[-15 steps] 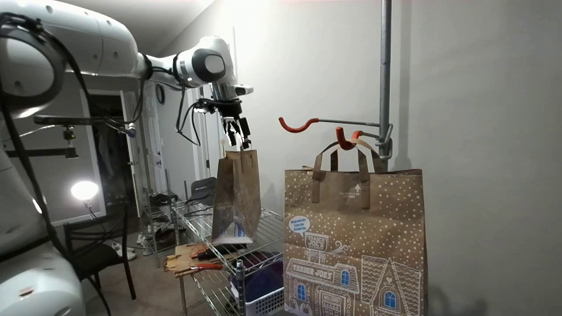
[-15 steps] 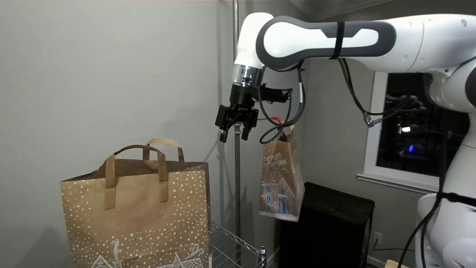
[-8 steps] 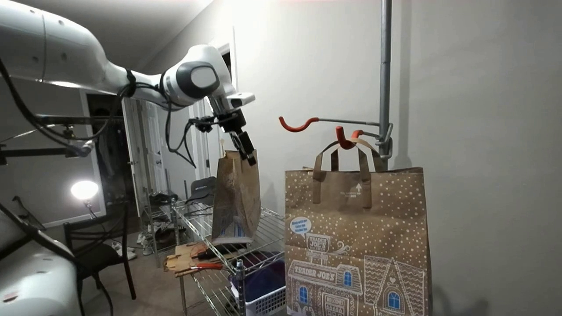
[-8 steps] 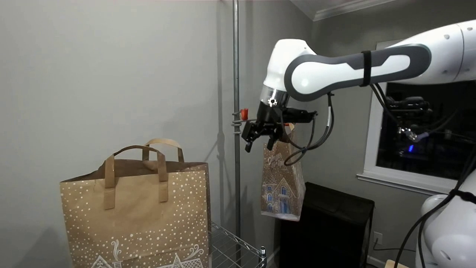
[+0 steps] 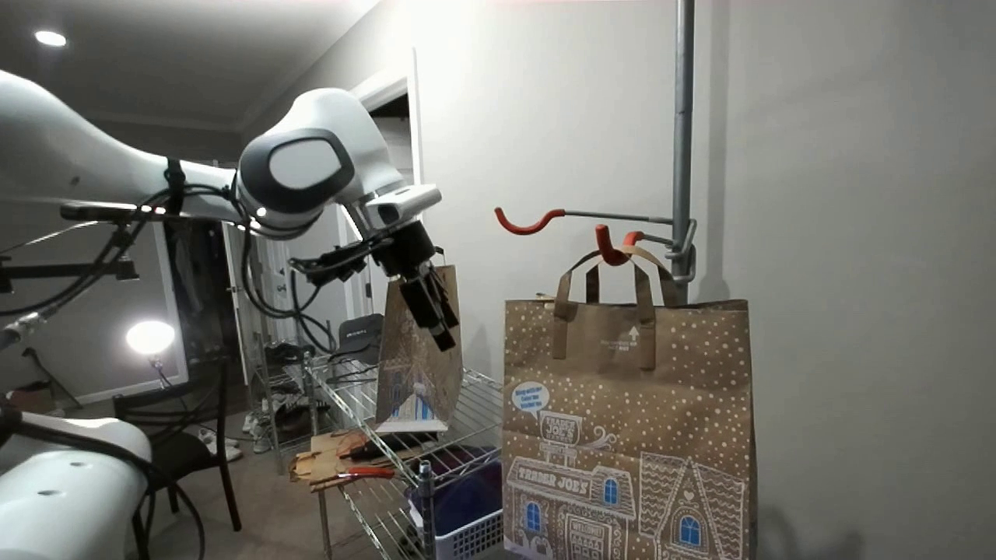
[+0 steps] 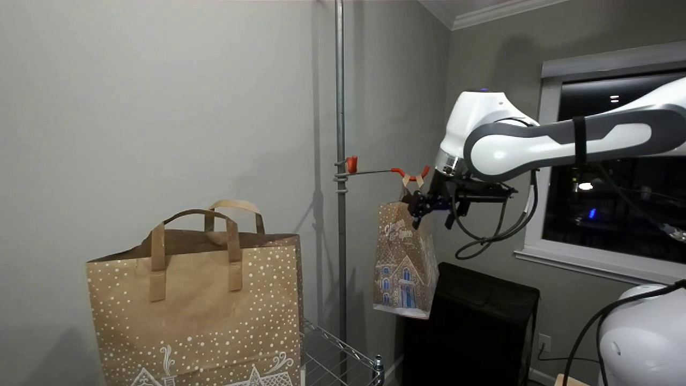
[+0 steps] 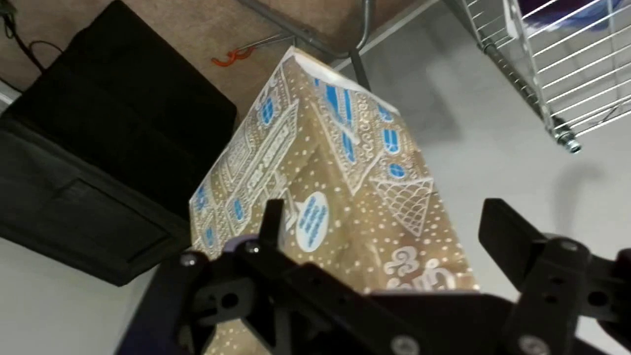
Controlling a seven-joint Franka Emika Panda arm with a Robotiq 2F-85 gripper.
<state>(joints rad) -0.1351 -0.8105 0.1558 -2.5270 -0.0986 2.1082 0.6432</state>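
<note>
Brown paper bag (image 5: 629, 404) hangs by its handles (image 5: 644, 294) on the red hook (image 5: 609, 249), that one seemingly done, my jaws spread near it, gripping nothing, while the second bag (image 6: 193, 305), well apart, is unhung.

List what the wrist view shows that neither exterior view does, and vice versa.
Only the wrist view: bent grey tubing and an orange hook, low against the carpet.

Only the exterior views: the robot arm, the upper pole and the standing bag.

Shared by all: the hanging bag, the wire shelf and the open gripper.
</note>
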